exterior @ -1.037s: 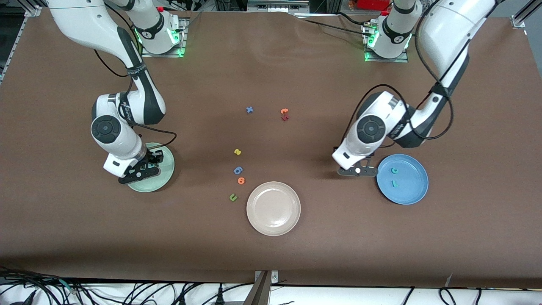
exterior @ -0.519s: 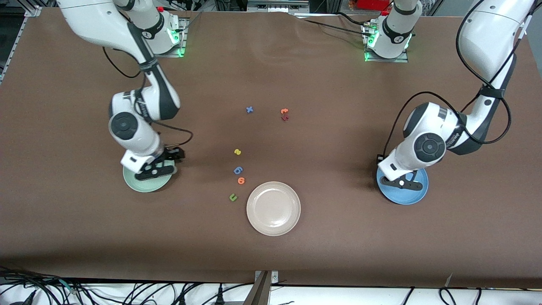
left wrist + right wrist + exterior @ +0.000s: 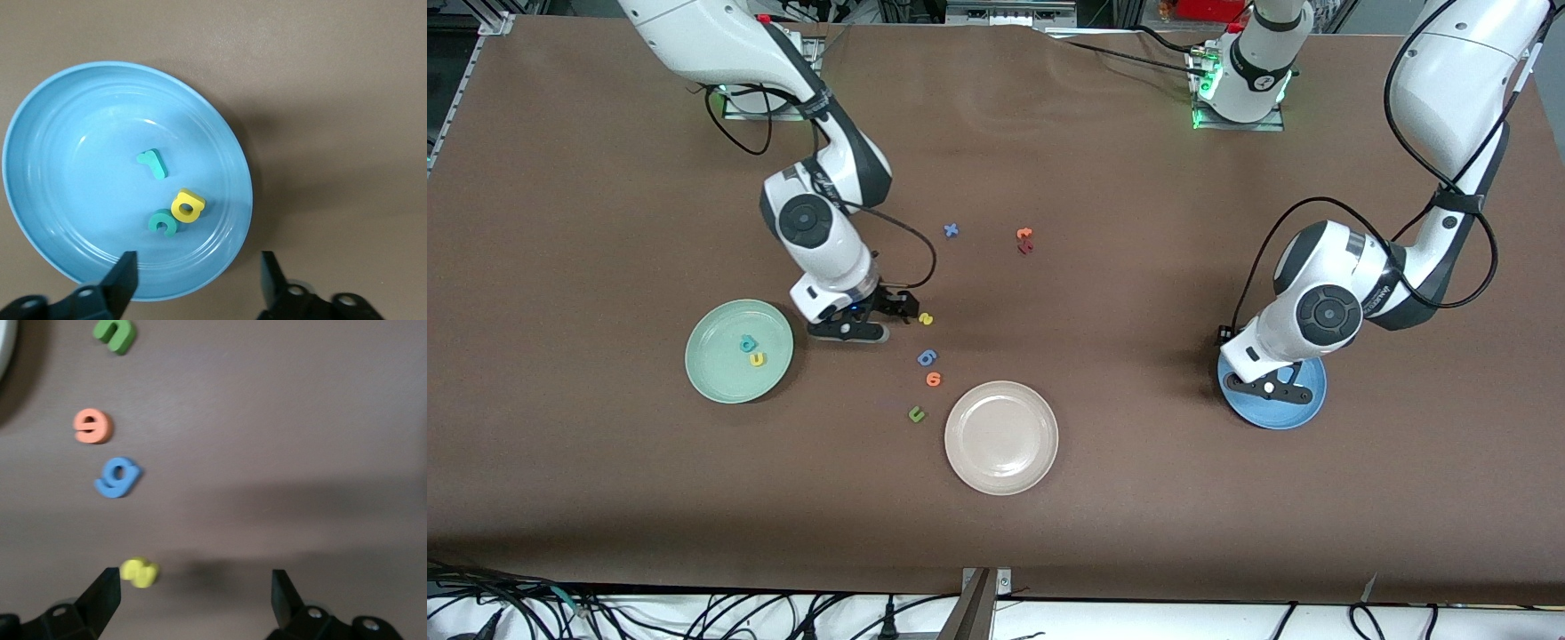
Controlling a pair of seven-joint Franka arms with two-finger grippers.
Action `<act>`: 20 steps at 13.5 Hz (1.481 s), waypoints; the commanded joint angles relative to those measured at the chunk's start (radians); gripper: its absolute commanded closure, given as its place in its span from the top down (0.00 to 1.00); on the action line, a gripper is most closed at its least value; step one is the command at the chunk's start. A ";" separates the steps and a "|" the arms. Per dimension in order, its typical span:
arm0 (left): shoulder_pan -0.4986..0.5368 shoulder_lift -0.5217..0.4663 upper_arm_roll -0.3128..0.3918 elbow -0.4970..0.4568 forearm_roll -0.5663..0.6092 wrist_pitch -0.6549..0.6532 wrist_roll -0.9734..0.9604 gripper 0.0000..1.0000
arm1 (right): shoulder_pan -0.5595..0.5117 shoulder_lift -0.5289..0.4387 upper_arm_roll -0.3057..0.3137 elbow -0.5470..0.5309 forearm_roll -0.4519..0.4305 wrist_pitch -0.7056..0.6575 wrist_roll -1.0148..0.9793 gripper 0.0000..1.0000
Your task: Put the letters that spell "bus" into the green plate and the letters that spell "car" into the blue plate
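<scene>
Brown table (image 3: 1138,498) (cables (image 3: 694,613) along edge)

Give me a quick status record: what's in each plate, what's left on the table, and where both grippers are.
green plate: teal b, yellow u
blue plate: teal c, yellow a, teal r
yellow s: on table, not yet plated
left gripper: open, over blue plate
right gripper: open, over table beside yellow s
beige plate: no letters seen in it
</scene>
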 commanded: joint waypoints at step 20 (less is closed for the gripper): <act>-0.281 -0.548 0.346 0.221 -0.383 -0.527 0.214 1.00 | 0.060 0.105 -0.018 -0.001 -0.039 0.190 0.160 0.00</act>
